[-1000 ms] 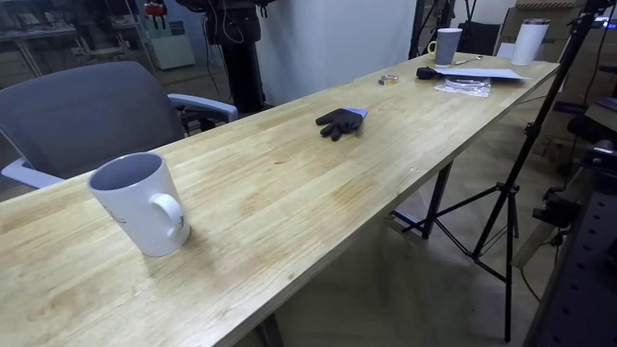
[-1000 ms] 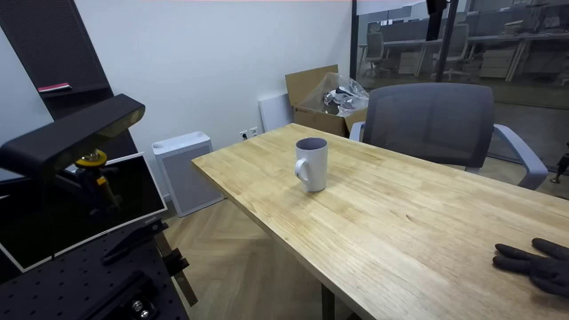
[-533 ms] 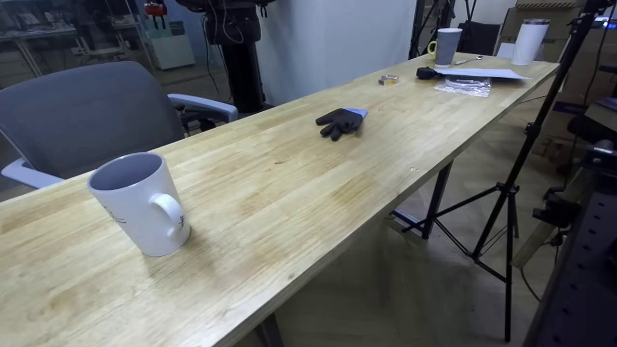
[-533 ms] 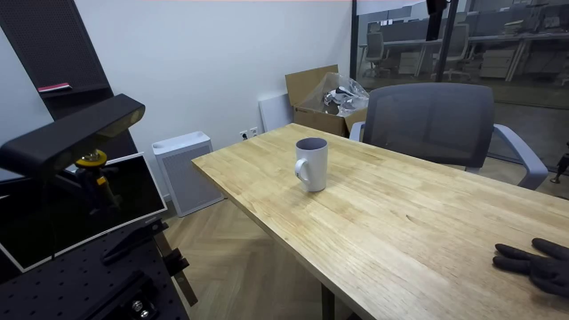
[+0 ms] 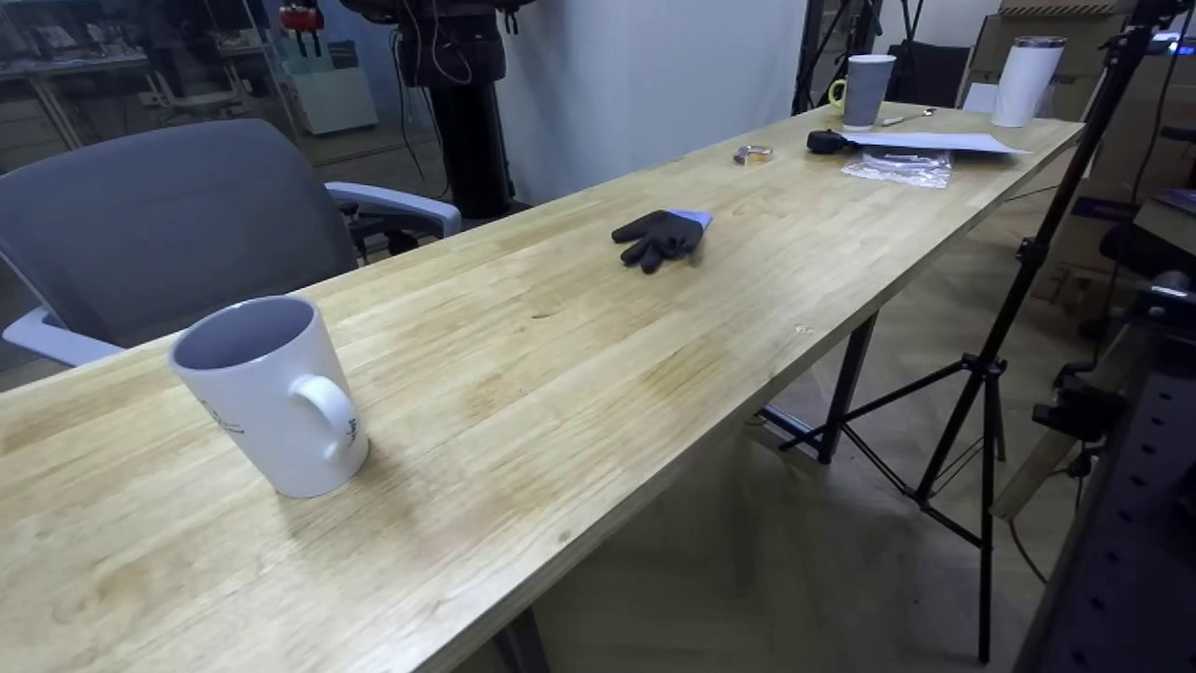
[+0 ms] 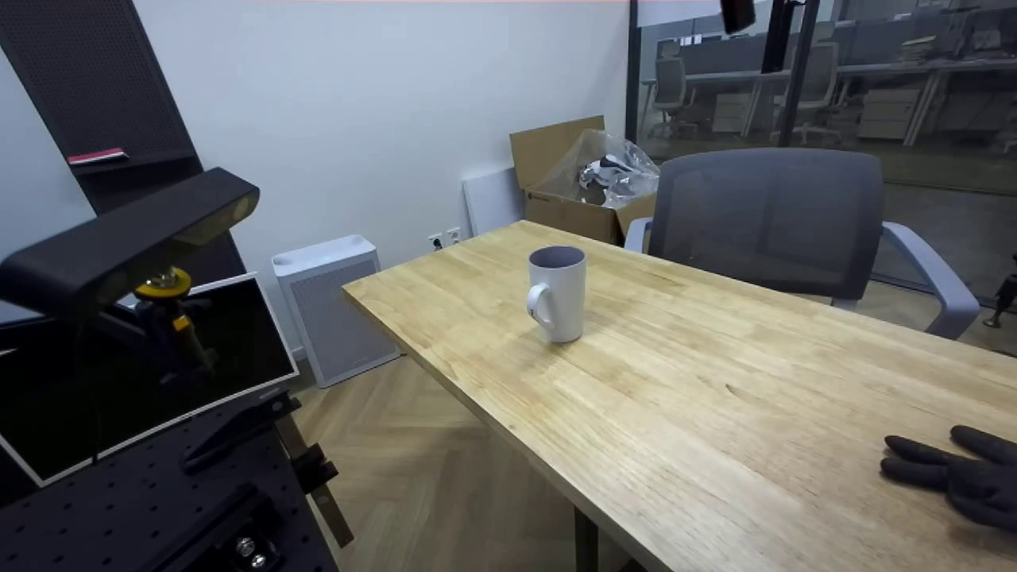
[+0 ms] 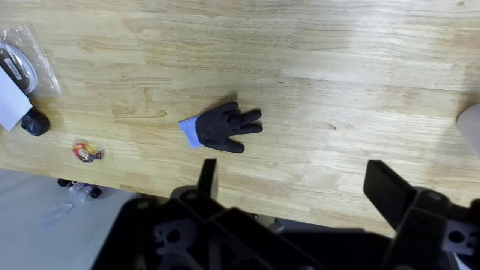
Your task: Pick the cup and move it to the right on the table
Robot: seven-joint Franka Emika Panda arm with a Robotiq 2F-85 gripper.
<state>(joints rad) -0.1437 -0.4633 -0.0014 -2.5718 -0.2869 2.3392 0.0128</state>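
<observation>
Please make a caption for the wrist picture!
Open gripper above a wooden table, dark glove lying there, cup peeking in.

It looks like an office that doubles as a lab. In an exterior view a mesh-backed armchair point(image 6: 771, 222) stands on the far side of the long wooden desk point(image 6: 675, 397), and through a glass wall point(image 6: 945, 168) on the far right appear more office chairs point(image 6: 670, 83), long worktops point(image 6: 854, 70) and drawer units point(image 6: 886, 116). Near on the left, a perforated black board point(image 6: 87, 516), a flat screen point(image 6: 131, 409) and a bar-shaped camera point(image 6: 131, 234) on a mount point(image 6: 164, 284) point to lab work, as does a black tripod point(image 5: 983, 366) on the right in an exterior view.
</observation>
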